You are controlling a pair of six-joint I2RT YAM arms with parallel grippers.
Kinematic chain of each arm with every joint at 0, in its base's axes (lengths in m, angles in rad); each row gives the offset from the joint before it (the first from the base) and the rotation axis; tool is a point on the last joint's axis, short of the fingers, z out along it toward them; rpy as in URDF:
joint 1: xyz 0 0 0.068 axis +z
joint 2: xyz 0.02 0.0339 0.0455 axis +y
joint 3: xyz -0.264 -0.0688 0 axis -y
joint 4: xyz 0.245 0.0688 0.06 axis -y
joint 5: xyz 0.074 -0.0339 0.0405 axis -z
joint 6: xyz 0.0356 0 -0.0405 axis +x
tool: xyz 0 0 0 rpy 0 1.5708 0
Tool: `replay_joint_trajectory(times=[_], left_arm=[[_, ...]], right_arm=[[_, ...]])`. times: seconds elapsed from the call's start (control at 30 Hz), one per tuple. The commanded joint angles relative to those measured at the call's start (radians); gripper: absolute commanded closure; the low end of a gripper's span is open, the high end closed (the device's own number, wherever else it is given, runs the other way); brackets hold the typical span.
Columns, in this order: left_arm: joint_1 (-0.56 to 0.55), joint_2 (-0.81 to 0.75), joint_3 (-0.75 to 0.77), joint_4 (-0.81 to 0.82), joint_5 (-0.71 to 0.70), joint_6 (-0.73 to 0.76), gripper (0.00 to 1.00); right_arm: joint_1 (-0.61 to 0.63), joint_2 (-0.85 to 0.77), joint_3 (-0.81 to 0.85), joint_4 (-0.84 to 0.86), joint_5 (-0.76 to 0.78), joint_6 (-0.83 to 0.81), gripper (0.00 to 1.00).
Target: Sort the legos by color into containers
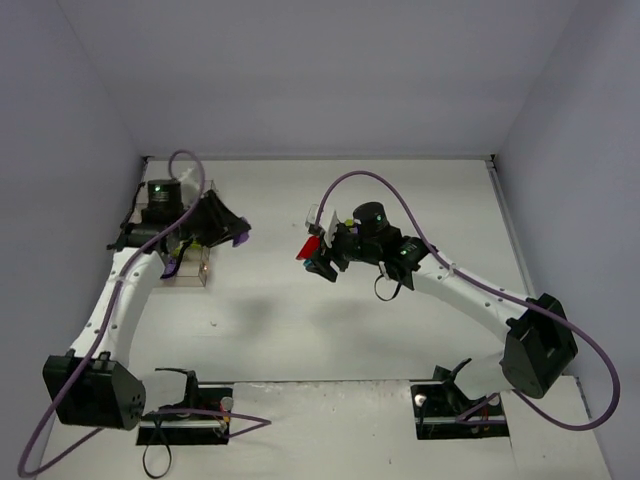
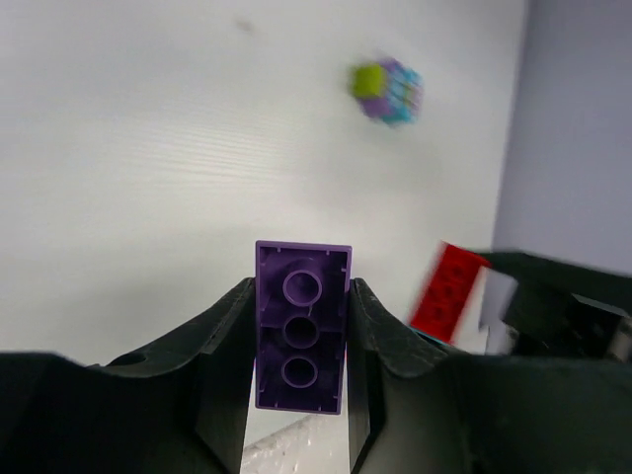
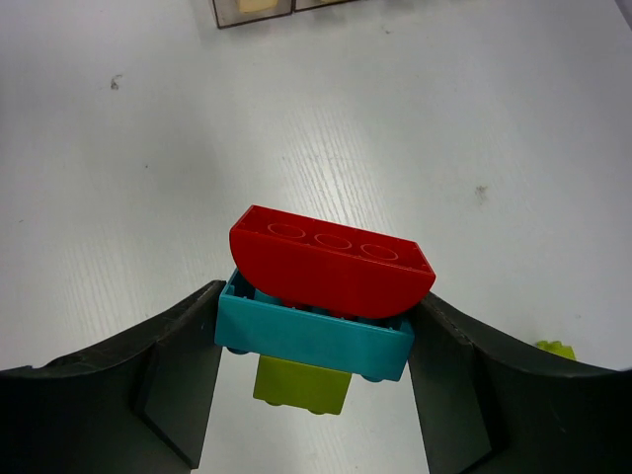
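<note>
Inside left pincer (image 2: 302,292): purple brick (image 2: 301,341) clamped; right pincer (image 3: 318,314) clamps red-cyan-lime brick stack (image 3: 328,265).

Left arm: your left arm (image 1: 120,290) runs from its base at the lower left up toward the far-left corner of the table (image 1: 300,340); a purple cable (image 1: 185,160) loops over it
Left gripper: your left gripper (image 1: 235,232) points right; a purple brick (image 1: 243,237) shows at its tip
Containers: the containers (image 1: 203,272) sit just below that gripper, partly hidden by the arm; contents too small to tell
Right gripper: your right gripper (image 1: 315,255) sits near mid-table, pointing left; a red brick (image 1: 308,250) shows at its tip
Gap: the two grippers face each other, apart
</note>
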Motion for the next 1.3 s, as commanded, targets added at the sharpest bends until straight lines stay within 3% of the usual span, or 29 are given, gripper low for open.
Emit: replay_joint_trajectory(times=[0.0, 0.17, 0.47, 0.57, 0.73, 1.0, 1.13, 1.27], left_arm=[[0.147, -0.093, -0.083, -0.021, -0.193, -0.108, 0.95], [0.329, -0.139, -0.227, -0.003, -0.325, -0.203, 0.95], [0.436, -0.009, -0.299, 0.164, -0.435, -0.304, 0.94], [0.449, 0.049, -0.293, 0.206, -0.458, -0.324, 0.8], [0.449, 0.1, -0.264, 0.195, -0.486, -0.321, 0.76], [0.451, 0.078, -0.255, 0.183, -0.477, -0.297, 0.35], [0.445, 0.063, -0.187, 0.134, -0.434, -0.236, 0.31], [0.402, 0.013, -0.103, 0.088, -0.289, -0.112, 0.31]], right_arm=[[-0.002, -0.007, 0.02, 0.056, 0.061, 0.031, 1.0], [-0.002, -0.004, 0.011, 0.067, 0.107, 0.08, 1.0], [-0.003, -0.024, -0.019, 0.086, 0.096, 0.107, 1.0], [-0.002, -0.032, -0.029, 0.086, 0.096, 0.105, 1.0], [-0.005, -0.043, -0.039, 0.086, 0.105, 0.101, 1.0], [-0.005, -0.03, -0.032, 0.084, 0.092, 0.091, 1.0], [-0.002, -0.003, -0.012, 0.075, 0.082, 0.085, 1.0], [-0.002, 0.02, 0.025, 0.066, 0.027, 0.082, 1.0]])
